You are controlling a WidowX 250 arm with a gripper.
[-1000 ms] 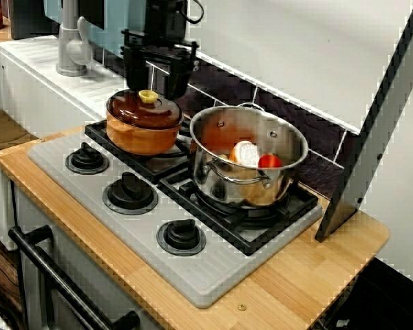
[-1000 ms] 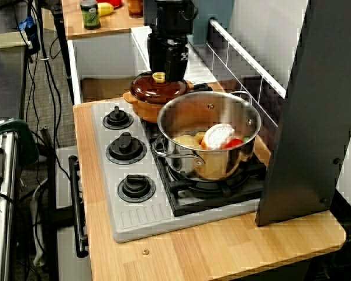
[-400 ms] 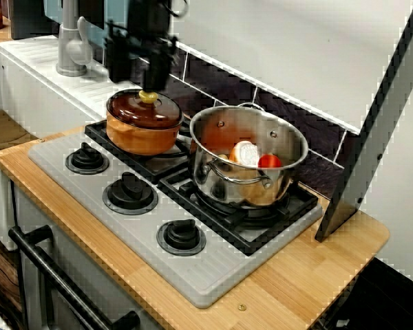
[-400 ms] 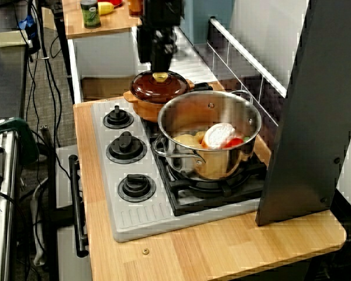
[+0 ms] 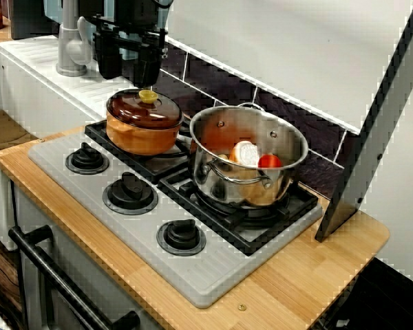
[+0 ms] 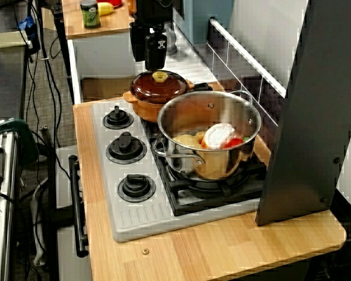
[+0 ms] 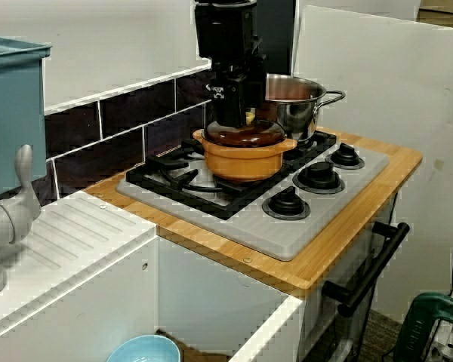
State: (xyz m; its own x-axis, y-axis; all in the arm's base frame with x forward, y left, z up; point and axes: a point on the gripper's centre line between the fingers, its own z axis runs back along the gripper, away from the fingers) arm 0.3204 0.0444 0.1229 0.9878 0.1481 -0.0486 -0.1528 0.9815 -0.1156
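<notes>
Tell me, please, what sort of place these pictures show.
Most likely a play or mock kitchen set up in a lab: a grey hob with knobs carries a steel pot and a brown lidded pot, a tap stands beside it, and cables hang nearby.

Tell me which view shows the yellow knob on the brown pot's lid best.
The high view along the counter: the knob sits whole and clear below the gripper. The view from the stove's front shows it too, more side-on. From the sink side the gripper hides most of it.
</notes>
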